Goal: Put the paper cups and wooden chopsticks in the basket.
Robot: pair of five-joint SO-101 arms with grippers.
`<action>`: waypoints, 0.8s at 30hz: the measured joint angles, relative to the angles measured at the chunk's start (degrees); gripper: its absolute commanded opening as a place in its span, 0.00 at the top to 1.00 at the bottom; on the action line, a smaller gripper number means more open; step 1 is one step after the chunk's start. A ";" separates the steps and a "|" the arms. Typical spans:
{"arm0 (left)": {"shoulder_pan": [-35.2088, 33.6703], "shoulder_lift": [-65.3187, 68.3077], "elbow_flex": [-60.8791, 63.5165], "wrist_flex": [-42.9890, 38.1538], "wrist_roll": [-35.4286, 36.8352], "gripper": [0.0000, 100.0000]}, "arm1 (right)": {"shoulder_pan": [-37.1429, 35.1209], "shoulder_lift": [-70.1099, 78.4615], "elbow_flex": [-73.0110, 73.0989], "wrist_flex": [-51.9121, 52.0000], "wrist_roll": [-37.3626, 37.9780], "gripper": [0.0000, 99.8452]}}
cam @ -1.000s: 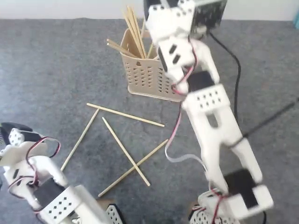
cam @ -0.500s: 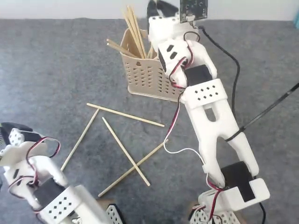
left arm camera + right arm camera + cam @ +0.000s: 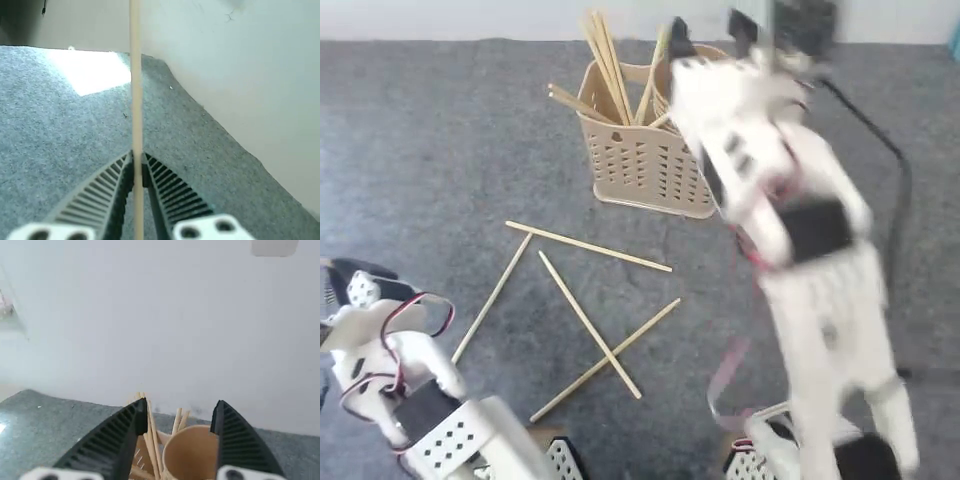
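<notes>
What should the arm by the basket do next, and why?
Probably swing down toward the loose chopsticks on the table and pick one up. The right gripper is open and holds nothing, up by the basket, where the cup already sits. Four of them lie there, not yet put away.

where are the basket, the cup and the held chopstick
basket [image 3: 640, 165] high view, front wall
cup [image 3: 192, 455] right wrist view, side wall
chopstick [image 3: 135, 75] left wrist view, shaft

right arm [image 3: 775, 150] blurred, chopstick [image 3: 135, 90] ends cropped
</notes>
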 measured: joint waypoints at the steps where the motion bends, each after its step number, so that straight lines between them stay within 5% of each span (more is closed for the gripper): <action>1: 0.79 -0.09 -1.58 1.14 -0.44 0.99 | 0.00 -3.52 0.00 3.87 -1.41 0.83; 8: 10.02 -0.09 -13.10 8.35 -4.92 0.99 | 5.71 -23.38 -0.09 27.16 -4.66 0.99; 13: 13.63 1.14 -24.44 11.52 -5.01 0.99 | 12.92 -30.51 0.53 36.75 -4.66 0.99; 24: 26.81 34.29 -63.30 20.48 -5.89 0.99 | 23.03 -39.65 20.84 50.29 4.31 0.99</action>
